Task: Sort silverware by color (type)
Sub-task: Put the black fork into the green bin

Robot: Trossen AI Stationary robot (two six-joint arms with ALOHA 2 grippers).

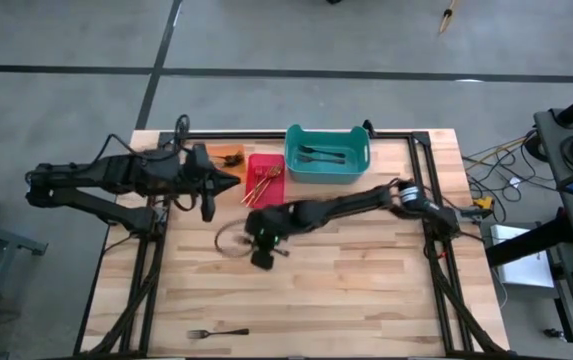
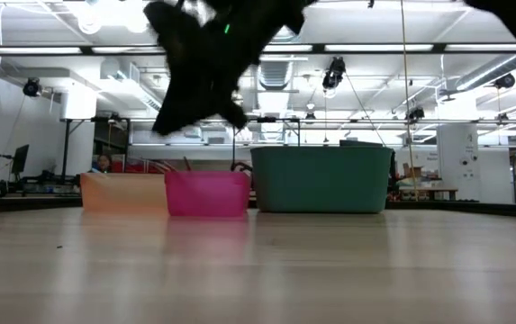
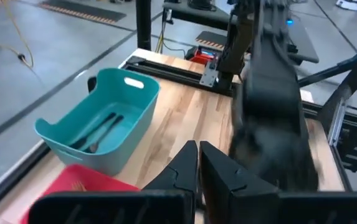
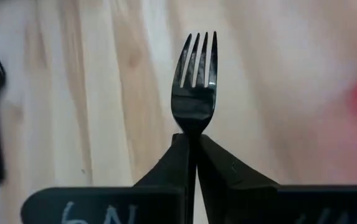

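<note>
High view, from left to right: the left arm reaches in from the table's left side, and the left gripper (image 1: 234,181) hovers beside the orange bin (image 1: 228,154) with its fingers pressed together and nothing between them. Just right of it sits the red bin (image 1: 266,179) holding gold forks (image 1: 262,183), and next comes the teal bin (image 1: 327,155) with dark grey forks (image 1: 322,154) lying inside. Below the red bin, over the middle of the wooden table (image 1: 346,290), the right gripper (image 1: 262,240) is clamped on a dark fork (image 4: 195,87); the right wrist view shows the handle pinched between the two fingers and the tines standing clear past the fingertips. Another dark fork (image 1: 217,332) lies alone near the table's front edge, well apart from both grippers.
</note>
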